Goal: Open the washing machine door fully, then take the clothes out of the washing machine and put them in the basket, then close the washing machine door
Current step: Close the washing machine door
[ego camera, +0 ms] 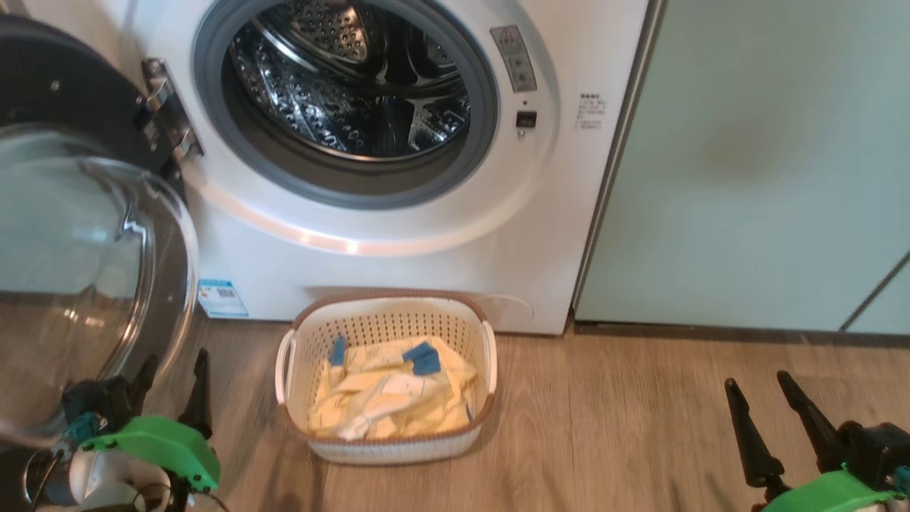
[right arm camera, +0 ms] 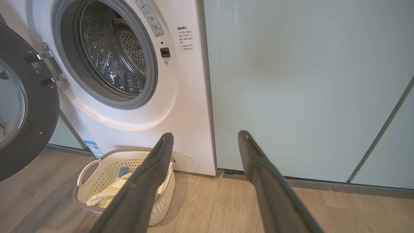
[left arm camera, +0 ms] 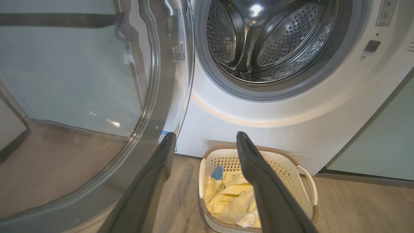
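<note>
The white washing machine (ego camera: 426, 242) stands with its steel drum (ego camera: 348, 78) bare inside. The washing machine door (ego camera: 78, 235) is swung wide to the left, glass bowl facing me. On the floor before the machine sits the cream basket (ego camera: 387, 320), with the pale yellow clothes (ego camera: 391, 398) inside it. My left gripper (ego camera: 170, 366) is open at the lower left, just in front of the door's lower edge, holding nothing. My right gripper (ego camera: 757, 387) is open and empty at the lower right. In the left wrist view the door (left arm camera: 81, 97) is close by the left finger.
Pale green cabinets (ego camera: 768, 163) stand right of the machine. Wooden floor (ego camera: 611, 427) lies between the basket and my right gripper. A blue label sticker (ego camera: 222, 297) is low on the machine's left front.
</note>
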Tool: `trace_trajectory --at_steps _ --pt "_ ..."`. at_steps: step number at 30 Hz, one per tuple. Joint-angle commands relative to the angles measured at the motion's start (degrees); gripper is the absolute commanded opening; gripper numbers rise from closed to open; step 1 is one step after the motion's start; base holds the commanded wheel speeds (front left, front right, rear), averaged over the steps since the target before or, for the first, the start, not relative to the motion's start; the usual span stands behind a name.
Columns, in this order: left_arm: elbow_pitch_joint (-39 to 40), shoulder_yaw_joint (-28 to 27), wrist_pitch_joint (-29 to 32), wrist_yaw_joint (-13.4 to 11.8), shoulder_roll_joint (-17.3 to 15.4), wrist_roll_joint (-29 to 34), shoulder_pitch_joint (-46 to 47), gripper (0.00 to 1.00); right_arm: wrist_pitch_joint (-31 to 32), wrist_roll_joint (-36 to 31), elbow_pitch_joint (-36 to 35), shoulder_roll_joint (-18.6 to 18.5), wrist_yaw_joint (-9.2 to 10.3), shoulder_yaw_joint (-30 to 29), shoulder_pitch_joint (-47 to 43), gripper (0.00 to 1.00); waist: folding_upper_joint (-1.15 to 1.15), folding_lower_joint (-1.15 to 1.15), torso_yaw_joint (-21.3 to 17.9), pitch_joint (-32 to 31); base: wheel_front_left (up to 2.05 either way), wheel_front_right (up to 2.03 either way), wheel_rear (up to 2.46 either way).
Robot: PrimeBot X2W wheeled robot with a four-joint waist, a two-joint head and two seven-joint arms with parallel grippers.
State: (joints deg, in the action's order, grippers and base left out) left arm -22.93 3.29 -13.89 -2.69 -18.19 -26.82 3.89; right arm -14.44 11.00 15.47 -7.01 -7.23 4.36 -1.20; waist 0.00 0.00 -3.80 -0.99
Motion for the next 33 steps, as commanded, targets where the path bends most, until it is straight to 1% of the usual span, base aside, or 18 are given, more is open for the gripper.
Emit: trace_trajectory --at_steps 1,8,14,26,33 --pt "1.3 -2.2 -0.7 0.0 -2.3 -0.2 3.0 1.0 -0.6 -0.5 -1.7 -0.7 -0.25 1.1 1.2 1.0 0.0 0.0 0.0 0.0 -2.13 2.13 0.0" --pt "1.1 -2.0 -0.8 0.6 -2.4 -0.6 3.1 1.0 -0.6 -0.5 -1.6 -0.6 -0.25 1.1 1.1 1.0 0.0 0.0 0.1 -0.3 -1.88 1.88 0.0" --pt "1.0 -2.2 -0.9 0.9 -2.5 -0.8 3.1 1.0 -0.6 -0.4 -1.6 -0.6 -0.25 1.2 1.2 1.0 0.0 0.0 0.2 -0.4 -1.02 1.02 0.0" --pt "0.8 -3.3 -1.0 0.2 -2.1 -1.0 3.2 1.0 -0.6 -0.5 -1.6 -0.3 -0.25 1.1 1.2 1.0 0.0 0.0 0.4 -0.2 -0.11 0.11 0.0" --pt "1.6 -4.3 -1.1 0.9 -1.4 -1.6 3.1 1.0 -0.6 -0.5 -1.7 -0.3 -0.25 0.9 1.3 1.0 0.0 0.0 1.4 -0.2 0.0 0.0 0.0"
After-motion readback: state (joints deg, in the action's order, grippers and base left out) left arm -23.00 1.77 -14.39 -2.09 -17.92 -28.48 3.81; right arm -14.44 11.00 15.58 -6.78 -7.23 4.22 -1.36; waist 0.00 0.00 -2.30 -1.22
